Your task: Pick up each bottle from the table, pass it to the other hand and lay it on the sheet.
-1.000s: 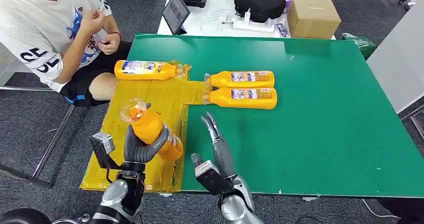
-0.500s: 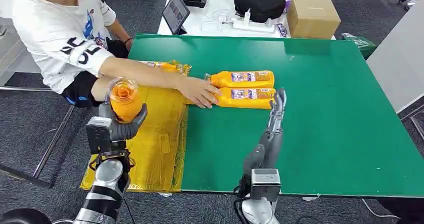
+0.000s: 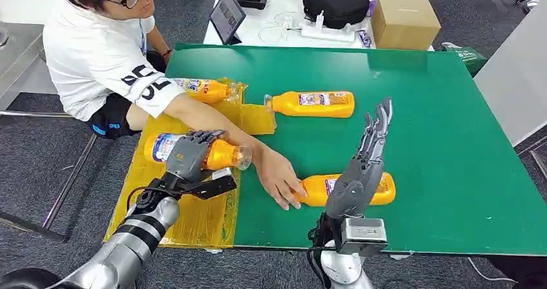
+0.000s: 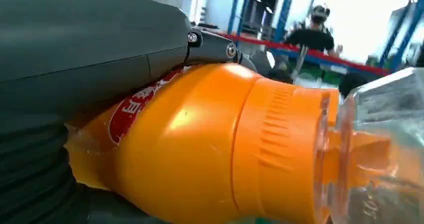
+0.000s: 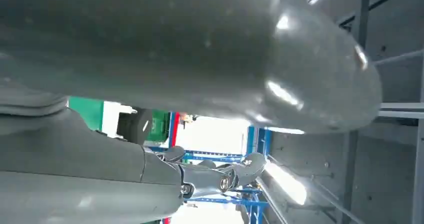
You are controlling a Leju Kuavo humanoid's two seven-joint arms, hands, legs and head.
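Note:
My left hand (image 3: pixel 187 155) grips an orange bottle (image 3: pixel 224 155) on its side above the yellow sheet (image 3: pixel 200 218), its clear cap pointing toward the green table. In the left wrist view the same bottle (image 4: pixel 200 149) sits under my left hand (image 4: pixel 75 49). My right hand (image 3: pixel 361 169) is raised above the table's front with fingers stretched upward, holding nothing. Behind it lies a second bottle (image 3: pixel 313 189), touched by a person's hand (image 3: pixel 280 182). A third bottle (image 3: pixel 313 103) lies further back on the table. Another bottle (image 3: pixel 203 89) rests at the sheet's far end.
A person (image 3: pixel 103 57) sits at the table's left side, one arm reaching across the sheet. The green table (image 3: pixel 438 140) is bare on its right half. Behind it a white table carries a tablet (image 3: pixel 227 15), a black bag (image 3: pixel 334 2) and a cardboard box (image 3: pixel 404 21).
My left hand has brought its bottle down from upright to level above the sheet. The person has dragged one of the paired bottles to the table's front. My right hand has risen and moved well to the right.

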